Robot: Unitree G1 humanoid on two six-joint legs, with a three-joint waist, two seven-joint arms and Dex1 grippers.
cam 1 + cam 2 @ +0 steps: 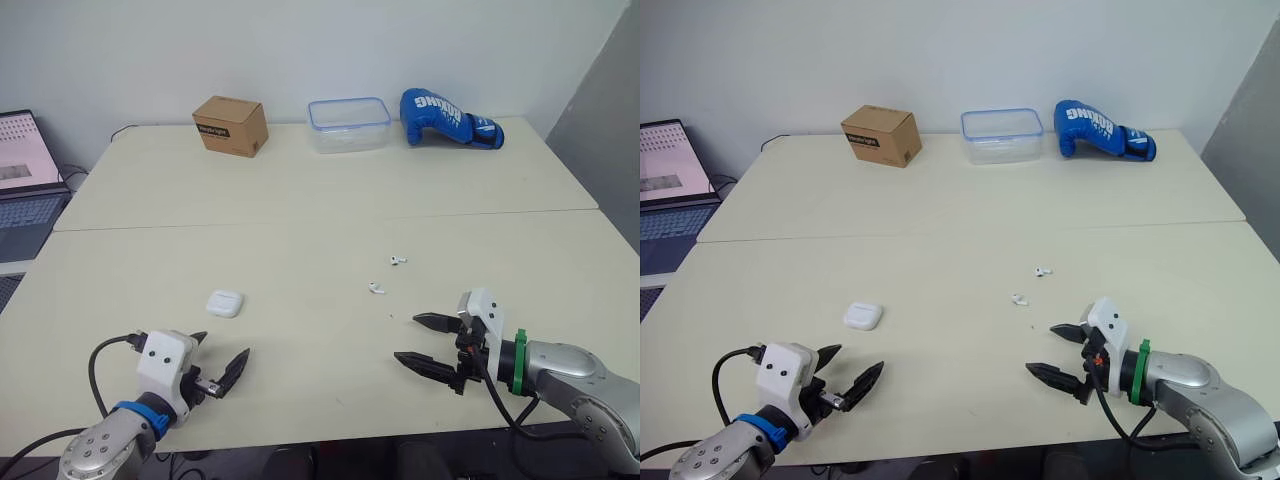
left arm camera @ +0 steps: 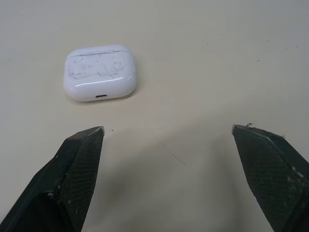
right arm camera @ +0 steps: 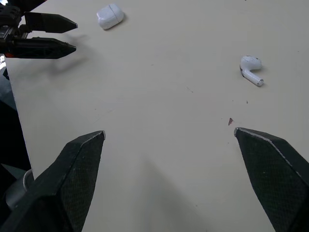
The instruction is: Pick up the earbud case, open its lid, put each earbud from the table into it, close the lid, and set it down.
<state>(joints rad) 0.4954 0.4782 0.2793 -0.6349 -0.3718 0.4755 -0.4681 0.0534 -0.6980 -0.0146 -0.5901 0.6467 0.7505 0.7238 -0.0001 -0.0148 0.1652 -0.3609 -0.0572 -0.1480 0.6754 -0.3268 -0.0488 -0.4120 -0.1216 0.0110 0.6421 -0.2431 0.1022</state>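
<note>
Earbud case (image 2: 100,73), glossy scuffed white pebble, sits just ahead of my left jaws; left and right jaws gape empty.

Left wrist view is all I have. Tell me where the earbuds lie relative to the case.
Observer: Both lie loose on the table, to the right of the case: the near earbud and the far earbud, apart from each other.
Operator: Report the right gripper.
Observer: The right gripper is open over the table, nearer the robot than the near earbud, holding nothing.
Operator: Say what stands at the far edge.
Observer: A cardboard box, a clear container and a blue boxing glove, all far from the case.
</note>
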